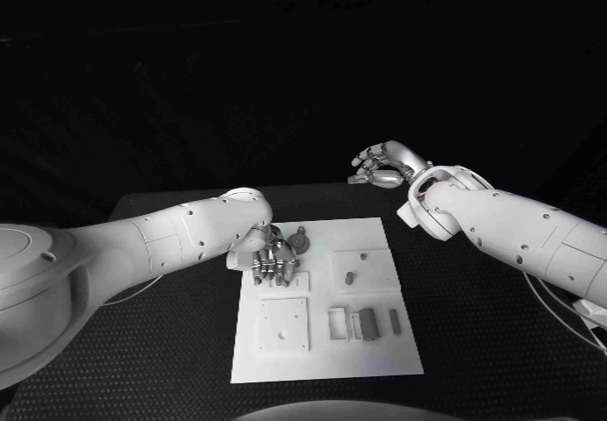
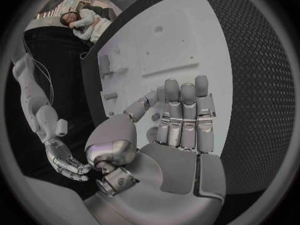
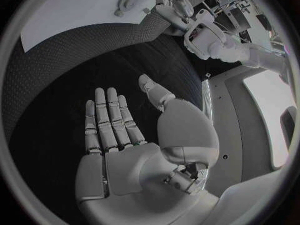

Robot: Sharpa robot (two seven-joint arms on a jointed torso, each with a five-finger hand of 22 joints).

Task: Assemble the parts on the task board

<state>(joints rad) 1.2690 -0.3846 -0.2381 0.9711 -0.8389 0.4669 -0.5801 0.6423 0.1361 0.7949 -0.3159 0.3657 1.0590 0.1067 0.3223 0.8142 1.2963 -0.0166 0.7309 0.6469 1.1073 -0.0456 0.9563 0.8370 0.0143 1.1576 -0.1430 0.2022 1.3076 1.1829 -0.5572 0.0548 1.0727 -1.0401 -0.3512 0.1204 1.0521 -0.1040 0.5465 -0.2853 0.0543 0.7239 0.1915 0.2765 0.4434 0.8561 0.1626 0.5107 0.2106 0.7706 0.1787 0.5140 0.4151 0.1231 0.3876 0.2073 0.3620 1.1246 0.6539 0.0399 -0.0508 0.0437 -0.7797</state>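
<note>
The white task board [image 1: 367, 232] lies flat at the centre of the black desk [image 1: 481, 307], carrying small grey parts [image 1: 368, 323] and raised square plates. The left hand [image 1: 272, 260] hovers over its far-left area, fingers [image 2: 182, 116] curled, most likely holding a part. The right hand [image 1: 380, 167] hangs beyond the board, fingers loosely spread, empty.

A black table [image 1: 481, 333] with a finely dotted surface lies under everything.
</note>
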